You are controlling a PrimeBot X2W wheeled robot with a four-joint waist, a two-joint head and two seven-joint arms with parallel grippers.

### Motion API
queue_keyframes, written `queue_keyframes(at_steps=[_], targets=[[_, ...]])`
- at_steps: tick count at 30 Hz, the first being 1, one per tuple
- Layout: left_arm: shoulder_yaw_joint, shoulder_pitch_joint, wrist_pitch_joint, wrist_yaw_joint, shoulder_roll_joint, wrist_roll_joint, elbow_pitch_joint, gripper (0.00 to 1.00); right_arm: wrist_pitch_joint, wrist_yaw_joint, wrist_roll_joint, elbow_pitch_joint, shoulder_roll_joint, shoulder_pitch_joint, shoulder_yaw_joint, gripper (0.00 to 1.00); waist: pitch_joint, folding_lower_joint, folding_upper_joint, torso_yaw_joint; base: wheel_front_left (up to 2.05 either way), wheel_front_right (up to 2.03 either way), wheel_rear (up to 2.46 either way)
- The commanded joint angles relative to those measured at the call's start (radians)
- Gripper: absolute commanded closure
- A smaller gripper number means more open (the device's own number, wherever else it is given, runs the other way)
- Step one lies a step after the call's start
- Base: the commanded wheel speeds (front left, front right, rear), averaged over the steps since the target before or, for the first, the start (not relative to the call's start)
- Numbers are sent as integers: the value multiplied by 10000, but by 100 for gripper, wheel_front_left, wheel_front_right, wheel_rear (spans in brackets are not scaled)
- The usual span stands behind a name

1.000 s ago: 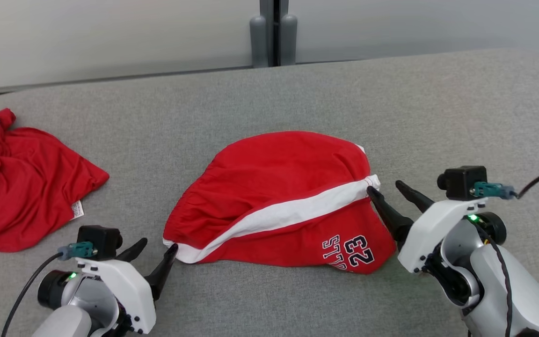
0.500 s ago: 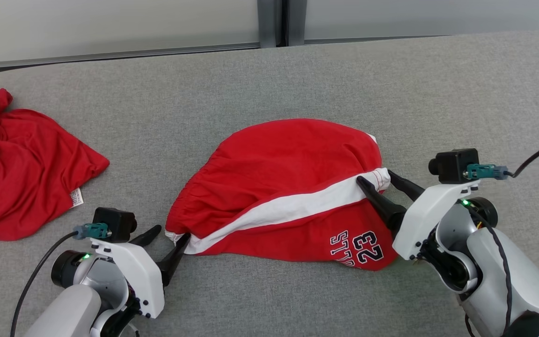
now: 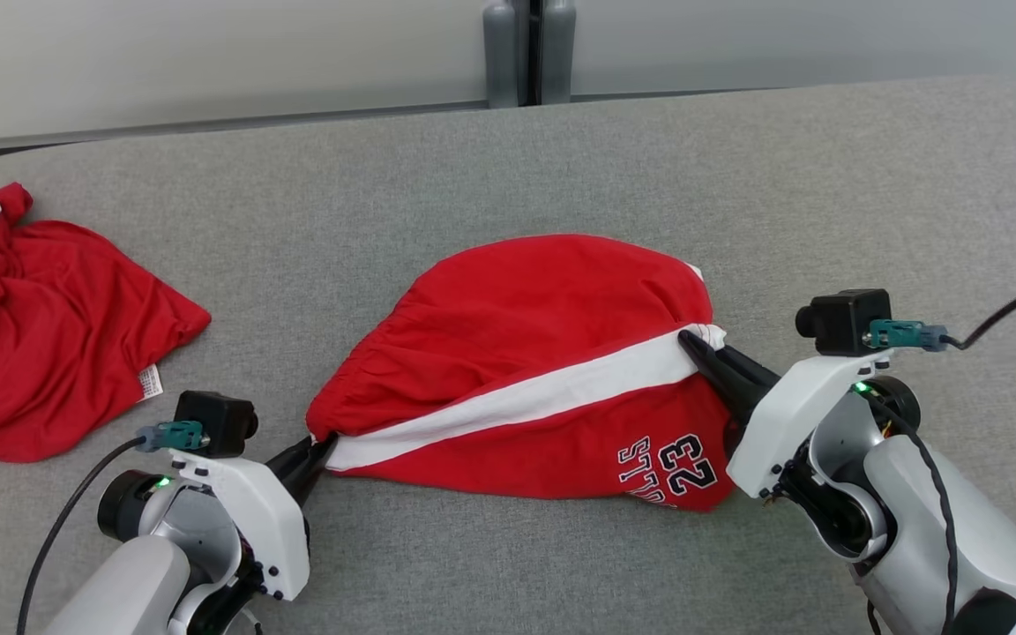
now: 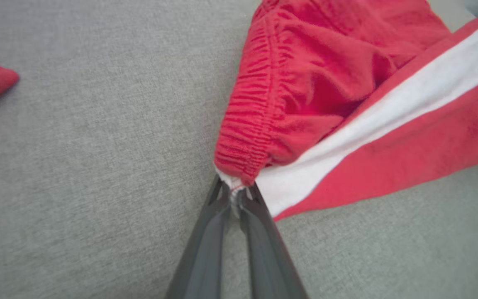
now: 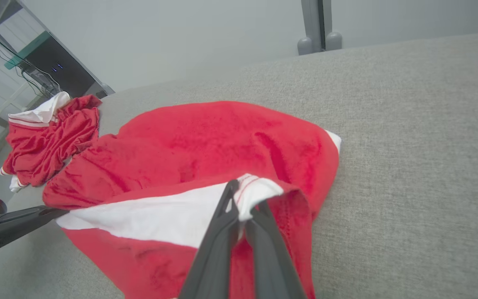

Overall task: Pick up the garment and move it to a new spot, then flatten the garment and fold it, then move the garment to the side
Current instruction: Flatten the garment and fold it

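While the red shorts (image 3: 517, 353) lie on the grey fabric surface (image 3: 825, 176), left gripper (image 3: 321, 446) clamps their waistband corner, right gripper (image 3: 693, 340) clamps the white-stripe hem.

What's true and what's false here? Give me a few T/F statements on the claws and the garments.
1. The left claw is shut on the red shorts at the waistband end of the white stripe. True.
2. The right claw is open and clear of the shorts. False: it is shut on the stripe's other end.
3. A second red garment lies crumpled on the grey surface, on the robot's left. True.
4. The number 23 is printed next to the left claw. False: it sits near the right claw.
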Motion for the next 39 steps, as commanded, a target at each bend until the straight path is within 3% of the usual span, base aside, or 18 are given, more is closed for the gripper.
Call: queue_keyframes(at_steps=[1, 6, 11, 18, 23, 25, 31, 39], targets=[[60, 96, -64, -27, 58, -81, -62, 100, -115, 0, 64, -60, -71, -32, 4, 100, -84, 0, -1, -31, 0, 0, 0], [274, 61, -28, 32, 220, -321, -737, 100, -824, 0, 316, -505, -192, -211, 97, 100, -317, 0, -1, -184, 0, 0, 0], [472, -996, 802, 222, 493, -381, -1206, 100, -1382, 0, 775, -810, -487, -1136, 36, 100, -72, 0, -1, -345, 0, 0, 0], [789, -4393, 3299, 261, 367, -1064, -810, 100, -2057, 0, 1460, -1003, -1058, -3698, 246, 100, 1374, 0, -1, -404, 0, 0, 0], [1120, -7360, 4576, 639, -20, -1243, 98, 100, -2682, 0, 1601, -675, -1532, -6060, 551, 100, 2372, 0, -1, -479, 0, 0, 0], [1377, -8439, 4745, 809, -376, -1482, 513, 100, -2912, 0, 1577, -458, -1648, -7078, 667, 100, 2728, 0, -1, -556, 0, 0, 0], [1360, -11218, 4489, 834, -546, -753, 1961, 100, -3402, -1, 1904, 325, -1822, -9505, 1104, 100, 3430, 0, -1, -738, 0, 0, 0], [1156, -13339, 3610, 505, -884, -158, 3690, 100, -4188, -3, 2178, 1272, -2114, -11602, 1712, 100, 3678, 0, -1, -762, 0, 0, 0]])
